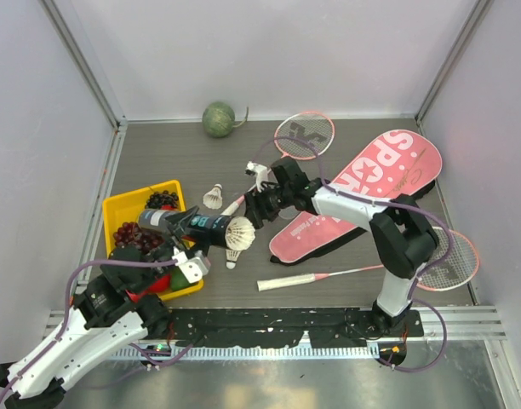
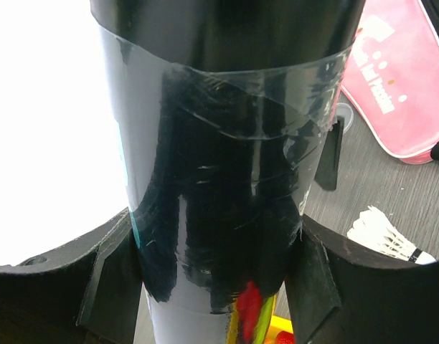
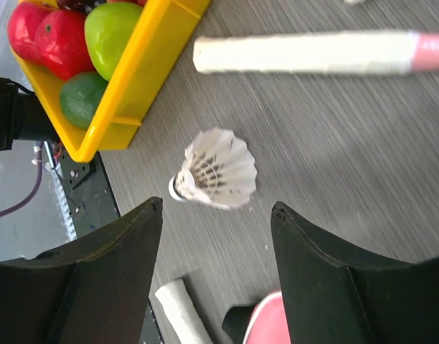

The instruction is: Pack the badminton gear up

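My left gripper [image 1: 186,228] is shut on the long black tube [image 1: 192,224] and holds it across the yellow tray's right edge. In the left wrist view the tube [image 2: 227,129] fills the space between the fingers. A white shuttlecock [image 1: 241,231] sits at the tube's right end. A second shuttlecock [image 1: 214,196] lies behind it, and a third [image 3: 216,170] lies on the table ahead of my right gripper [image 3: 216,208], which is open and empty. My right gripper [image 1: 257,204] hovers over one racket's handle. The pink SPORT bag [image 1: 363,192] lies to the right. The other racket's handle [image 1: 286,281] lies near the front.
A yellow tray [image 1: 116,204] of fruit stands at the left, partly under my left arm. A green melon [image 1: 218,119] sits at the back wall. One racket head [image 1: 305,135] lies behind the bag, the other [image 1: 455,256] at the right edge beside my right arm.
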Robot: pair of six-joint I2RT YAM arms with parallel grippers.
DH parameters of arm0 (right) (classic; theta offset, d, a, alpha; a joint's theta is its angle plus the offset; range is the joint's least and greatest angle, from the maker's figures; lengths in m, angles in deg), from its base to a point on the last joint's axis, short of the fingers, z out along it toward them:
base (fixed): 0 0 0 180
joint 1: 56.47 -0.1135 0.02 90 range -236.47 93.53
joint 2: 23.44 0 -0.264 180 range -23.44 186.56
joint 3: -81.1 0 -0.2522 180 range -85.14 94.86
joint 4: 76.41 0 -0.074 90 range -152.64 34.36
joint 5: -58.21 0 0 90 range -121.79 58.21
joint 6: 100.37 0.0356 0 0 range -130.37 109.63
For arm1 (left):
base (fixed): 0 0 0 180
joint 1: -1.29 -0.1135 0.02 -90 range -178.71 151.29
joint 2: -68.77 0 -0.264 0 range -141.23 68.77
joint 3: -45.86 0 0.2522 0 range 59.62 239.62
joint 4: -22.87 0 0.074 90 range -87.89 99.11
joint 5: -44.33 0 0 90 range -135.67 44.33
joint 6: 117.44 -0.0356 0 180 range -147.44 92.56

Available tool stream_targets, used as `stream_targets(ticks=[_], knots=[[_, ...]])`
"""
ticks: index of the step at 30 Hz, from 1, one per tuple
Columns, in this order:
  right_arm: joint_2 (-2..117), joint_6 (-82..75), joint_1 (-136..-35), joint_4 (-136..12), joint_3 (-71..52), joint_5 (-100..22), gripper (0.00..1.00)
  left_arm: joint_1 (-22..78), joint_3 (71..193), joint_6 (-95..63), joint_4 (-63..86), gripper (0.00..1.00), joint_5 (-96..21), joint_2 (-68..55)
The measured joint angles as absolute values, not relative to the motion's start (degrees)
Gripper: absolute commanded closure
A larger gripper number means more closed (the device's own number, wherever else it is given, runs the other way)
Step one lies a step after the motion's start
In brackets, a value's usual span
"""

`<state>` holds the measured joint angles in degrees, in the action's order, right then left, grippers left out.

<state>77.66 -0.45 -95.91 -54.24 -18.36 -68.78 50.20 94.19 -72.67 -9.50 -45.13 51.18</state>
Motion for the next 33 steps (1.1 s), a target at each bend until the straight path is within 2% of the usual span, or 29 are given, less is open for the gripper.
stream_targets(ticks=[6, 14, 18, 20, 33], knots=[[85.07, -3.01, -97.77, -53.39, -11.60, -72.76, 0.34, 50.20, 94.19, -72.67, -9.50, 1.00, -44.41, 50.70], [88.83, -3.80, -100.02, -52.95, -11.06, -75.01, 0.37, 50.20, 94.19, -72.45, -9.50, 1.00, -44.33, 50.29], [89.14, -4.17, -100.92, -52.62, -11.08, -75.47, 0.45, 50.20, 94.19, -72.43, -9.50, 1.00, -44.33, 49.78], [89.14, -4.26, -101.16, -52.60, -11.08, -75.64, 0.55, 50.20, 94.19, -72.41, -9.50, 1.00, -44.37, 49.50], [89.14, -3.56, -101.44, -53.63, -12.19, -76.71, 0.54, 50.20, 94.19, -71.79, -9.52, 1.00, -44.54, 48.23]])
